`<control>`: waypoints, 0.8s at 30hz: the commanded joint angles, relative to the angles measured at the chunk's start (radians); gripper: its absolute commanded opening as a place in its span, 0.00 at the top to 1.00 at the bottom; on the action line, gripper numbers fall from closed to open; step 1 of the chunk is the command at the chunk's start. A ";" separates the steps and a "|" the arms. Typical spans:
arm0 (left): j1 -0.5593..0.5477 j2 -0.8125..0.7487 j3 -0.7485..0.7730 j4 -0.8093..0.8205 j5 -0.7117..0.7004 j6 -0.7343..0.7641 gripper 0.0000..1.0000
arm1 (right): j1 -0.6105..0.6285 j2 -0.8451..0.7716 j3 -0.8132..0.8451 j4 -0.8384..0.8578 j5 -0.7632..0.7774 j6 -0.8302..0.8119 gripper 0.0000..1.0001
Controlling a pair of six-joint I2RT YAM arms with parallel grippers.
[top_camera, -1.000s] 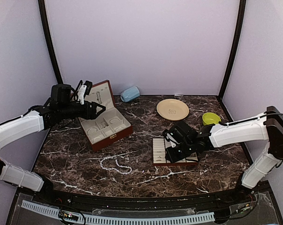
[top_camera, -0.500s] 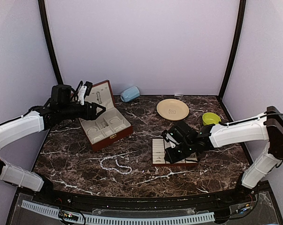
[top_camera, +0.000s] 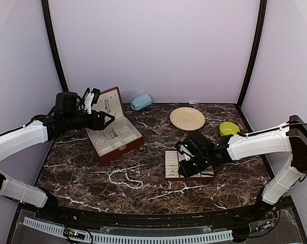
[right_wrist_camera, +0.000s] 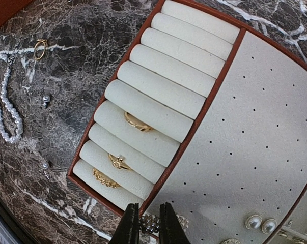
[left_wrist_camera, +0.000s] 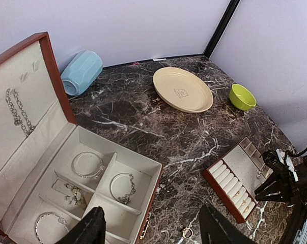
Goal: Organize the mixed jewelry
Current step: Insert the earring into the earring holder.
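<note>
- Fingers on the left arm first: what do they show?
- The left gripper (top_camera: 108, 119) hangs above the open jewelry box (top_camera: 121, 149), fingers spread wide with nothing between them. Bracelets (left_wrist_camera: 88, 163) lie in the box's compartments.
- And the loose pieces?
- The pearl strand (top_camera: 126, 178) lies on the marble table (top_camera: 77, 173) between the box and the ring tray (top_camera: 171, 161), its length running roughly left to right along the near side. A loose ring (right_wrist_camera: 39, 48) and a couple of tiny studs (right_wrist_camera: 45, 100) sit near it, just off the tray's left edge.
- Which arm is nearer to those?
- The right one, I judge. The left one is some way off, and the right one is busy.
- Busy with what?
- The right gripper (right_wrist_camera: 148, 212) has its fingers drawn narrow on a small silvery beaded piece (right_wrist_camera: 149, 222), probably an earring. It sits over the tray's near edge, where the ring rolls (right_wrist_camera: 163, 91) meet the perforated panel (right_wrist_camera: 265, 127). The panel spreads away to the fingers' right, so placing likely calls for a short shift that way before letting go
</note>
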 commanded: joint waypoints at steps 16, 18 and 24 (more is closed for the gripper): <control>0.006 -0.007 -0.017 -0.001 0.010 -0.003 0.34 | 0.017 -0.018 0.010 -0.057 0.043 -0.001 0.93; 0.006 -0.007 -0.017 -0.001 0.010 -0.004 0.34 | 0.017 -0.027 0.013 -0.056 0.036 0.003 0.93; 0.006 -0.008 -0.017 -0.001 0.012 -0.003 0.34 | 0.017 -0.034 0.012 -0.052 0.032 0.011 0.93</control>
